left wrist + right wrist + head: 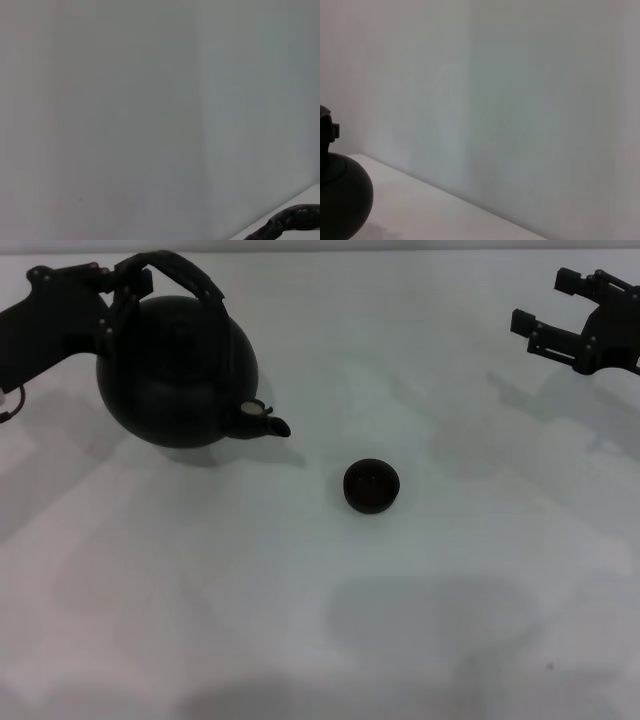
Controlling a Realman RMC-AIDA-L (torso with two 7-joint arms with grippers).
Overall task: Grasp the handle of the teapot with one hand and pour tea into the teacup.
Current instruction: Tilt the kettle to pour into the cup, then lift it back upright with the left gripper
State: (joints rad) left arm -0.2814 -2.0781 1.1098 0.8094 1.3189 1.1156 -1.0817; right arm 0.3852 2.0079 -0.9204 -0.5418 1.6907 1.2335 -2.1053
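Teapot sits at the upper left of your head view, spout aimed toward the frame's centre, with your left pincer clamped on the left end of the arched handle. You'll find the teacup standing on the white table just right of centre, apart from the spout. Your right pincer hangs at the upper right, fingers spread and holding nothing.

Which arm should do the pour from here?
Left. The left gripper is already at the handle of the teapot, spout facing the teacup. The right gripper hangs open, far off.
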